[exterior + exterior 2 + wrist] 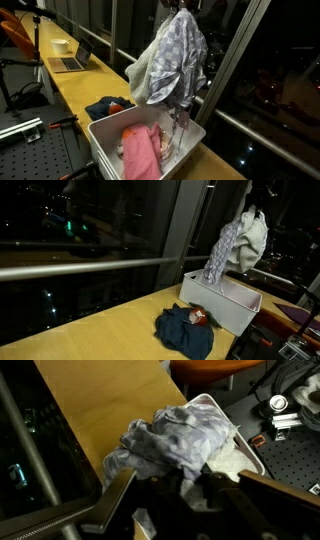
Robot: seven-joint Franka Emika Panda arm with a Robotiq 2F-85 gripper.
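Clutching a cloth (176,55) by its bunched top, high up near the top edge in both exterior views. Shown in the wrist view as a gripper (170,482) clenched on that grey patterned cloth, dark fingers (120,495) pressed in from either side, no open gap to make out between them. Hangs straight down from the grip, long axis vertical, wide and crumpled up high, narrowing to a tail at the bottom. Lies directly below the tool, then, not off to either side. Under that tail, a bin (103,150), white and open-topped, set on the table (80,85) beside the window (90,230). Reaches below rim height with its lowest end, inside the bin's window-side part rather than in the middle, judging by an exterior view of the cloth (238,242). Already inside the bin, a pink cloth (140,150), heaped toward one wall. Outside it, just beside a wall and flat on the wood, a blue cloth (185,330). No part of the hanging cloth near the blue one. Farther along the table, well apart from all this, a laptop (70,62) and a cup (61,45).
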